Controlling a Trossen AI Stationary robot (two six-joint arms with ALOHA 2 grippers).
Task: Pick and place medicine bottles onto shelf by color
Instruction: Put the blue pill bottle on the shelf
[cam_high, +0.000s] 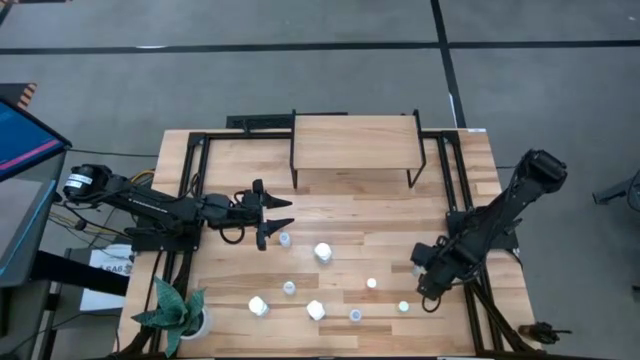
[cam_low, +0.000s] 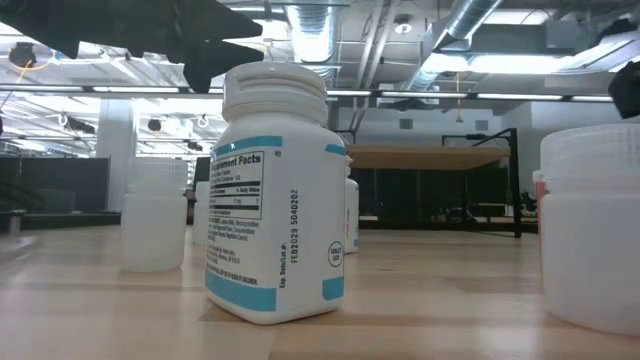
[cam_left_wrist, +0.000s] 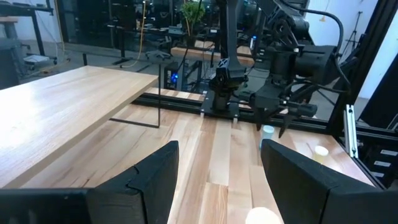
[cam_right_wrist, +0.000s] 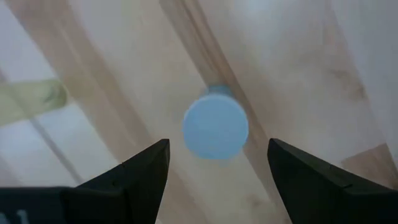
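Observation:
Several medicine bottles stand on their bases on the wooden tabletop, among them a large white one (cam_high: 322, 252), a small pale-blue-capped one (cam_high: 289, 288) and a green-capped one (cam_high: 404, 307). The light-wood shelf (cam_high: 355, 142) stands on thin black legs at the far middle, with nothing on it. My right gripper (cam_right_wrist: 214, 168) is open and points down over a pale-blue-capped bottle (cam_right_wrist: 215, 127); its fingers stand on either side of the cap without touching. My left gripper (cam_high: 274, 222) is open and empty, level above the table, beside a small bottle (cam_high: 285, 239).
A potted plant (cam_high: 175, 312) stands at the near left corner. In the low view a labelled bottle (cam_low: 275, 200) fills the foreground, with white bottles to its left (cam_low: 155, 215) and right (cam_low: 595, 230). A black frame (cam_high: 190, 160) edges the table.

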